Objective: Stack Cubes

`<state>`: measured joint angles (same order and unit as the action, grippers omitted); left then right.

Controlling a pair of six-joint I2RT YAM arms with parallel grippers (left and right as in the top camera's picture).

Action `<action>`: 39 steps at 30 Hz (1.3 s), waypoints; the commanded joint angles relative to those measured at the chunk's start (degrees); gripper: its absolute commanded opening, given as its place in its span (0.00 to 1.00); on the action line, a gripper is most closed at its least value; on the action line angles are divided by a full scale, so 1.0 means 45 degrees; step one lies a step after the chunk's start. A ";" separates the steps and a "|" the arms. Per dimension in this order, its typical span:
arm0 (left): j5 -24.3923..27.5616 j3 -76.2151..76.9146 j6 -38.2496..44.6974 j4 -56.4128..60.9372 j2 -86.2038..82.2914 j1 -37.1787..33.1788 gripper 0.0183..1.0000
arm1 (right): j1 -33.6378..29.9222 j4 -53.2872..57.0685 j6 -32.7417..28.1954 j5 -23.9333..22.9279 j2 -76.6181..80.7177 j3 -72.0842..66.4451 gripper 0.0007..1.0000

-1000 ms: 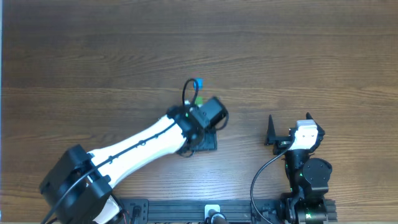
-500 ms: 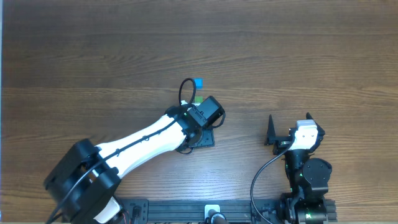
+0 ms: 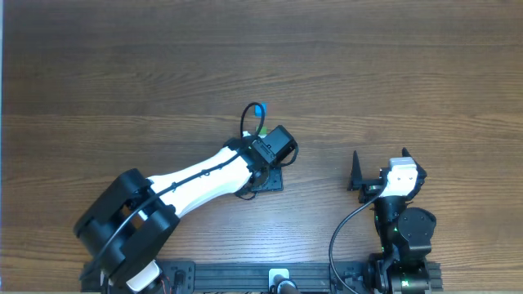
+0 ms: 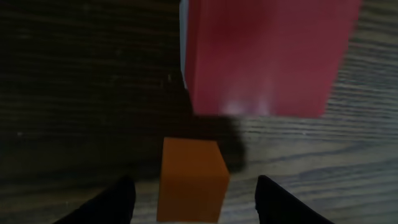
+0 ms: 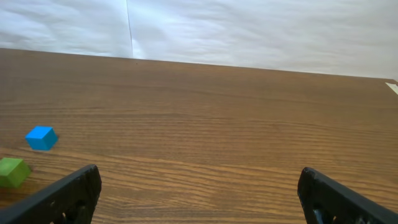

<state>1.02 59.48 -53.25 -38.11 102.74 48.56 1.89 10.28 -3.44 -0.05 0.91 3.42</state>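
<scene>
Your L gripper [image 4: 196,185] is partly open, grasping nothing. The orange cube [image 4: 191,177] sits on the worktop [image 3: 392,65] btwn its fingers w/ gaps both sides, approx mid-worktop. Red cube [image 4: 264,56] is just beyond it. Green cube [image 5: 12,172] & blue cube [image 5: 41,137] lie near each other, not touching, also mid-worktop. R gripper [image 5: 199,180] is released too, holding nothing, by the base-side edge toward its right end.

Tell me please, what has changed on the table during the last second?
In the top view, the left arm's large black joint moved up the picture and rightward; its wrist stayed almost in place by the blue cube and green cube. Nothing was grasped or released. Both cubes and the right arm kept still.
</scene>
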 commanded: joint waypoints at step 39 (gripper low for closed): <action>-0.0709 0.0767 0.1753 -0.0631 0.1146 -0.0044 0.58 | -0.0092 0.0000 0.0044 0.0097 -0.0141 -0.0102 0.99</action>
<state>-0.95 62.24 -46.17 -40.99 105.65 48.58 1.89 10.28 -3.42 -0.05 0.91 3.42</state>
